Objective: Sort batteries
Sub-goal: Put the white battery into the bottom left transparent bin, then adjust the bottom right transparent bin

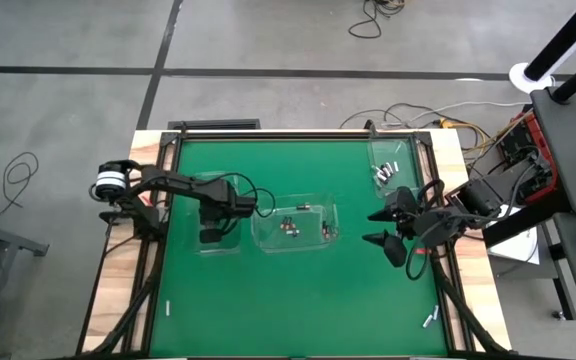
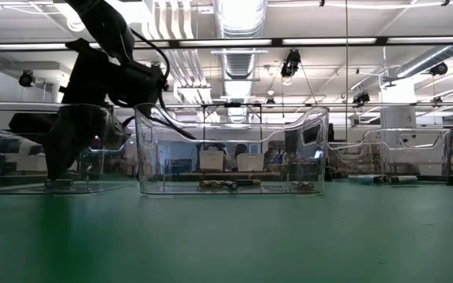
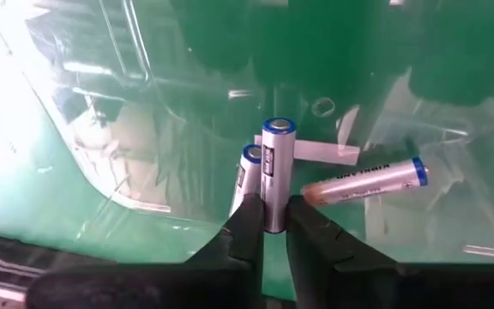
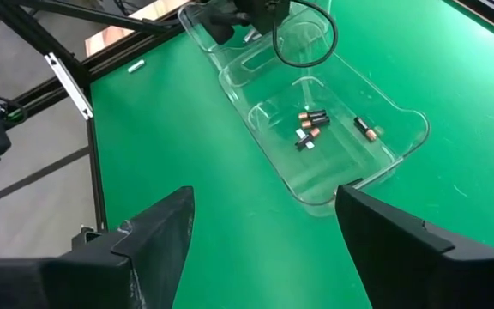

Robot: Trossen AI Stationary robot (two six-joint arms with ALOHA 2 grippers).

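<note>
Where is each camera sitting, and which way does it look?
High: above the table, looking down; both arms show.
Low: at table height, looking across; left arm shows.
Left wrist: on the left arm; left claw grips a battery over the left bin.
Right wrist: open right claw facing the middle bin.
Shared: the middle bin shows in the high view too.

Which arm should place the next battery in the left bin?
Left. The left hand already grips a battery inside the left bin, above two lying there. The right hand hangs open and empty beside the middle bin.
</note>
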